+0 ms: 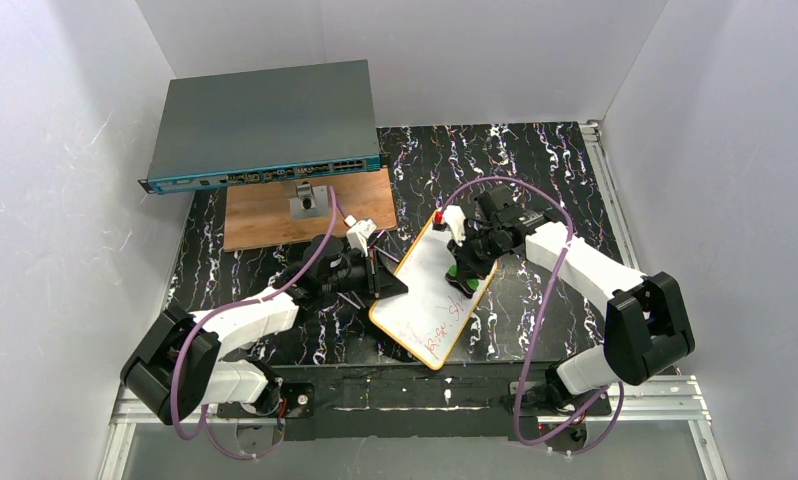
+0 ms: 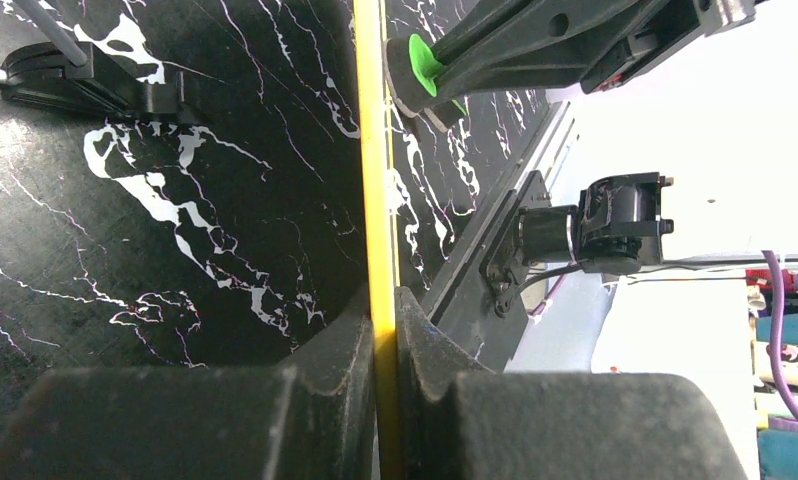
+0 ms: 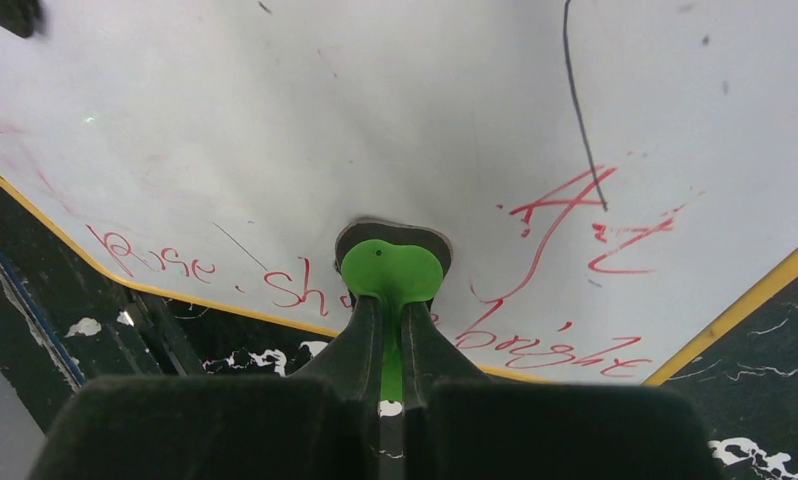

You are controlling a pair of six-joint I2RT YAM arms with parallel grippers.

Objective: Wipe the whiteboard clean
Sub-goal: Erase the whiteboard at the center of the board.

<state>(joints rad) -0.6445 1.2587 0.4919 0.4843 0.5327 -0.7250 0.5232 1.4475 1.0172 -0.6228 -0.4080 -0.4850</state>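
Observation:
A yellow-framed whiteboard lies tilted in the middle of the table, with red handwriting near its lower end. My left gripper is shut on its left edge; the left wrist view shows the yellow frame clamped edge-on between the fingers. My right gripper is shut on a green eraser, whose pad presses on the board's surface just above the red writing. The eraser also shows in the left wrist view.
A grey network switch lies at the back left, overhanging a wooden board with a small metal piece on it. A red part of my right wrist shows at the whiteboard's top end. Grey walls enclose the black marbled table.

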